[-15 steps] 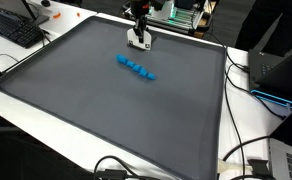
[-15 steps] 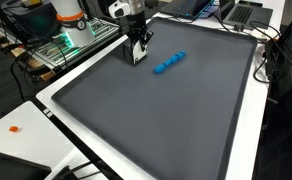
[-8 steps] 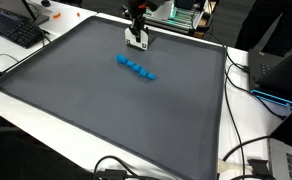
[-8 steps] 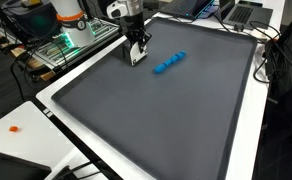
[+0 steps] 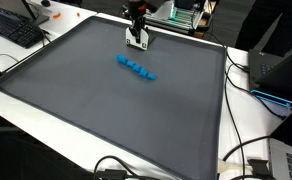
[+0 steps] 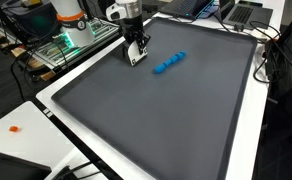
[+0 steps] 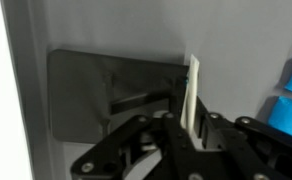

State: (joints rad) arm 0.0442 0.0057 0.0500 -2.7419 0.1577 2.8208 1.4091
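- The white flat piece [image 7: 193, 90] stands on edge between the fingers of the gripper [image 6: 136, 56]. The fingers are nearly together and are opening to let it go. It is at the far part of the grey mat [image 5: 106, 125], at about 12 o'clock from the mat's middle in an exterior view. Whether its lower edge touches the mat cannot be told.
- Slip risk, as I judge it: the piece is thin and is no longer pinched. A sideways drag with its edge on the mat could twist it.
- Pressing straight down could bend the piece or jam it against the mat.
- The row of blue blocks [image 5: 136, 67] lies near, at about 5 o'clock from the gripper in that exterior view. It also shows at the 3 o'clock edge of the wrist view. A sweep that way could knock the row out of line.
- At 12 to 1 o'clock, just past the mat's far edge, stands a rack of electronics [image 5: 181, 14]. A backward swing there has little margin.
- Open room: the mat from 6 to 9 o'clock of the gripper is bare and wide.
- Beyond the mat lies the white table border [image 6: 61, 108]. There is a keyboard [image 5: 14, 28] at 9 o'clock and cables [image 5: 248, 82] at 3 to 4 o'clock, both well apart.
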